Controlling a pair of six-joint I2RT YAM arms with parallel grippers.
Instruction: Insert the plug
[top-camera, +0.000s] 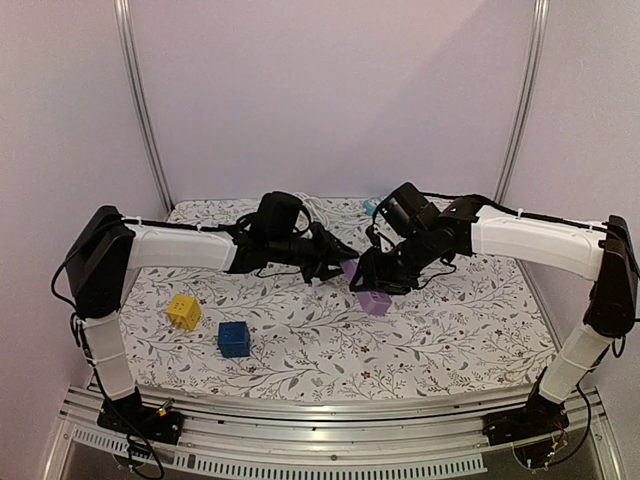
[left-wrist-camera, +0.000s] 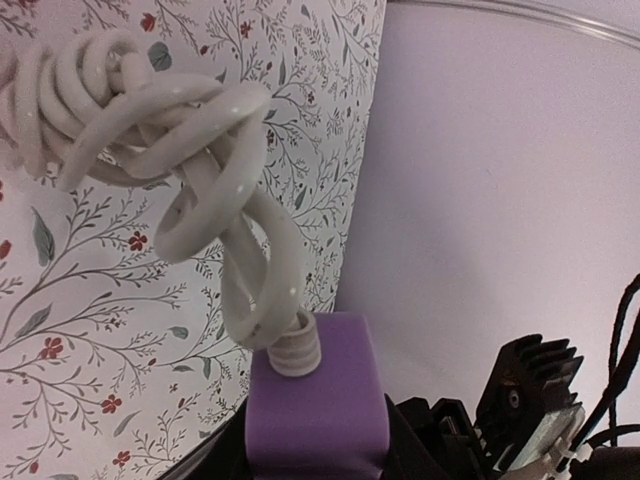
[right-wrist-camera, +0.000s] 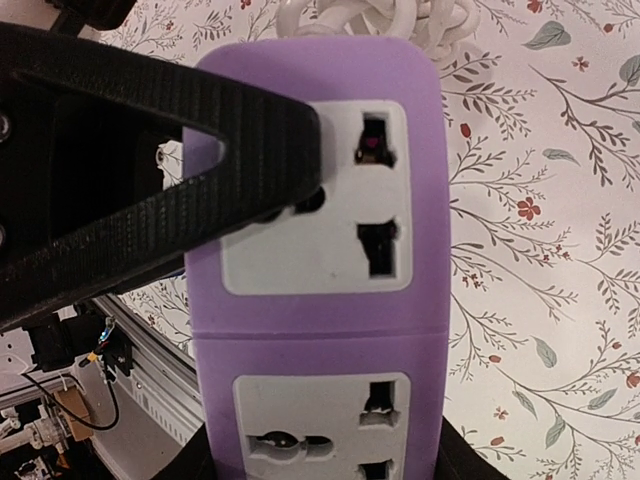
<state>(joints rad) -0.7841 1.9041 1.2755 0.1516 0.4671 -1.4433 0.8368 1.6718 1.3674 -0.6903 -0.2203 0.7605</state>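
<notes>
A purple power strip (top-camera: 373, 302) with grey sockets hangs between both arms above the middle of the table. My left gripper (left-wrist-camera: 318, 455) is shut on its cable end (left-wrist-camera: 318, 400), where a coiled white cable (left-wrist-camera: 200, 160) comes out. One left finger (right-wrist-camera: 150, 150) lies across the upper socket in the right wrist view. My right gripper (right-wrist-camera: 320, 472) is shut on the strip's middle, with a dark finger on each side. In the top view the left gripper (top-camera: 340, 262) and right gripper (top-camera: 375, 290) meet at the strip. The plug is out of view.
A yellow cube (top-camera: 183, 311) and a blue cube (top-camera: 233, 339) sit on the floral tablecloth (top-camera: 450, 330) at the front left. A small teal object (top-camera: 370, 205) lies at the back edge. Pale walls and metal posts surround the table.
</notes>
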